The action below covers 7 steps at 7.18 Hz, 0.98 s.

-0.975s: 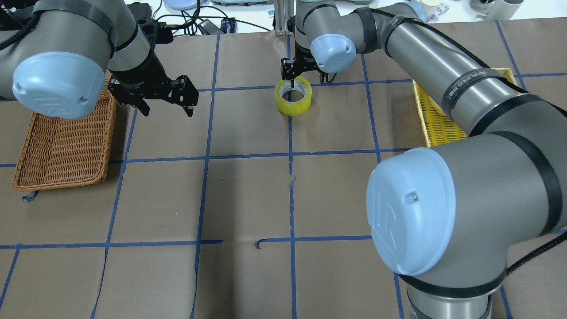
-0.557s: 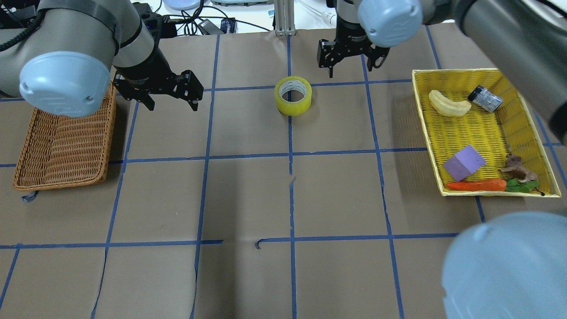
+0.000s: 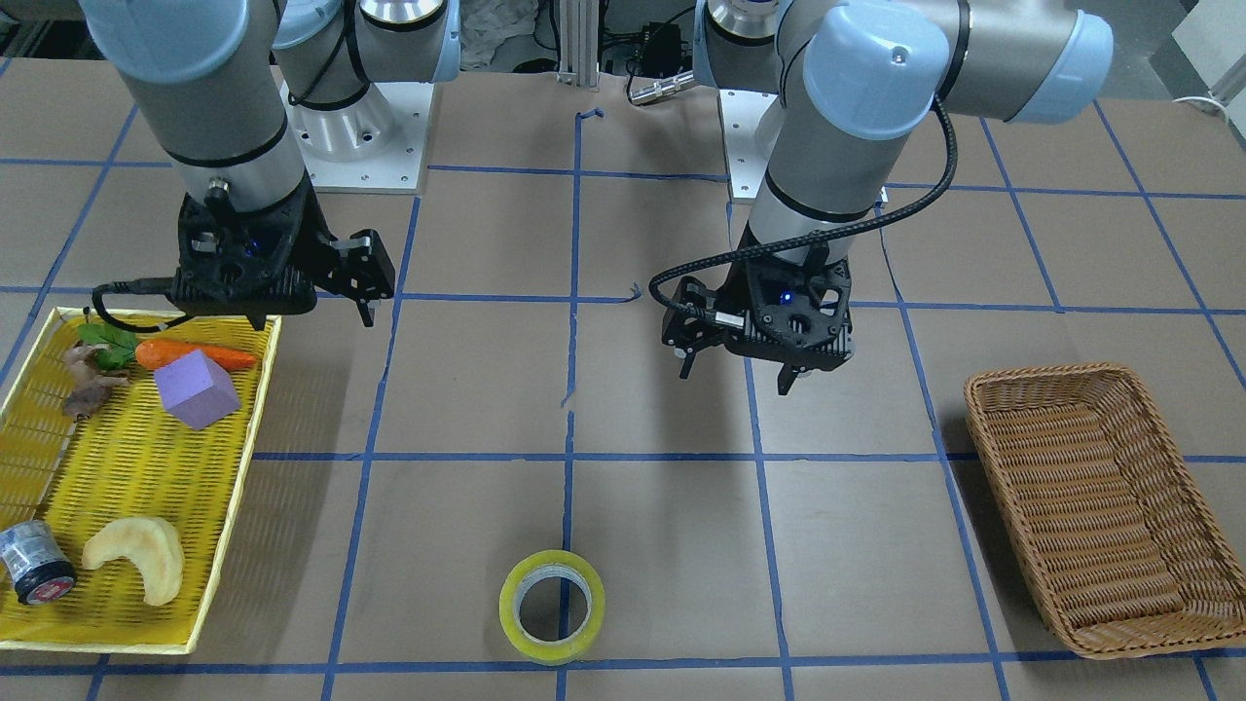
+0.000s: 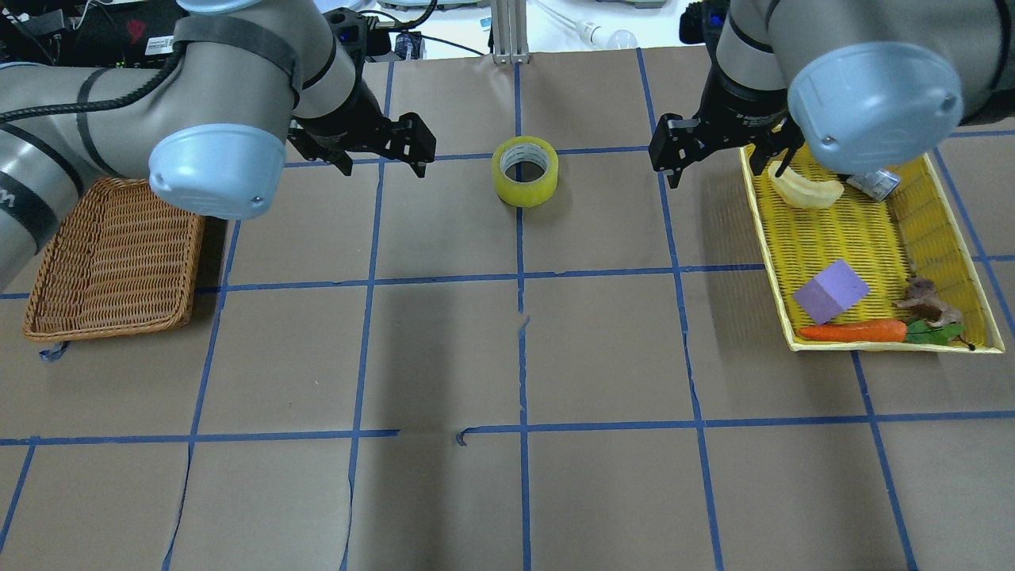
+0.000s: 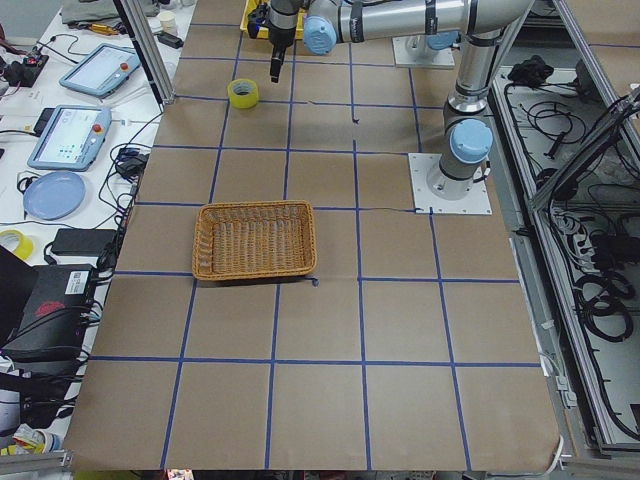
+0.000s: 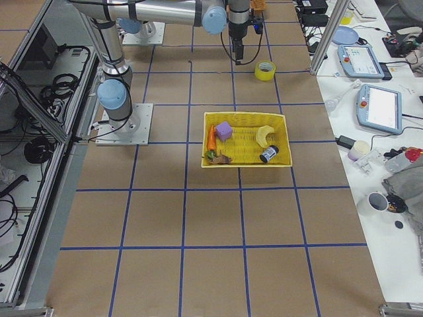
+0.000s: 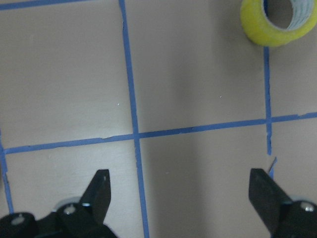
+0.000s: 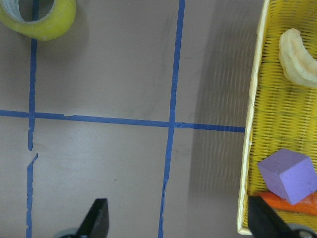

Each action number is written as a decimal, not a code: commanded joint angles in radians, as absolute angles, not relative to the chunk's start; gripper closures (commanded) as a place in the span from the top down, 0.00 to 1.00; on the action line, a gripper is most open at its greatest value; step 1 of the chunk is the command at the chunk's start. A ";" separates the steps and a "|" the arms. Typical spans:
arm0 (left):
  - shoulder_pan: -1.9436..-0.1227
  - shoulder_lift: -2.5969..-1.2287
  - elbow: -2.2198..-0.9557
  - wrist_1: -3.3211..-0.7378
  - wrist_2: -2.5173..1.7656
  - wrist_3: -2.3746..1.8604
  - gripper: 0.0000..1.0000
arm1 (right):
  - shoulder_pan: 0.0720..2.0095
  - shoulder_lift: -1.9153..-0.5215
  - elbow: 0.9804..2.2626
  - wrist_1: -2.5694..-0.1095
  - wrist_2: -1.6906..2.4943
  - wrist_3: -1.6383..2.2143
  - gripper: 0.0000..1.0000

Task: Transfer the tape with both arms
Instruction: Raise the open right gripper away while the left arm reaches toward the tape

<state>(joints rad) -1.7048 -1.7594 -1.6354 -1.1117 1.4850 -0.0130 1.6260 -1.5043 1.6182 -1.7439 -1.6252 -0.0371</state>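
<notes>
The tape point(image 4: 524, 170) lies hole-up on the counter point(image 4: 444, 341), seemingly staged for hand-over; left fingers point(image 7: 100, 192) and right fingers point(image 8: 98, 219), both spread wide and empty, flank the tape, well apart.

Nothing reads cleanly here. White lettering on the left arm point(image 4: 79, 119), on its black band point(image 4: 16, 202), is cut off at the overhead view's edge. Faint marks inside the tape point(image 4: 524, 181) core are too small to read.
</notes>
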 commanded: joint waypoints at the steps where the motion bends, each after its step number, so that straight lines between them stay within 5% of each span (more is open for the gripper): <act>1: -1.721 -1.889 -1.632 -0.909 1.418 -0.017 1.00 | 1.623 -1.563 1.623 -1.713 -1.620 -0.041 1.00; 5: -1.724 -2.167 -1.384 -0.864 1.414 -0.041 1.00 | 1.624 -1.560 1.612 -1.724 -1.615 -0.037 1.00; 7: -1.732 -2.247 -1.376 -0.862 1.340 -0.081 1.00 | 1.623 -1.552 1.566 -1.692 -1.608 -0.025 1.00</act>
<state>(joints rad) -1.7272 -2.1967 -1.3873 -0.8630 1.3869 -0.0621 1.6242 -1.5569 1.5912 -1.7112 -1.6142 -0.0292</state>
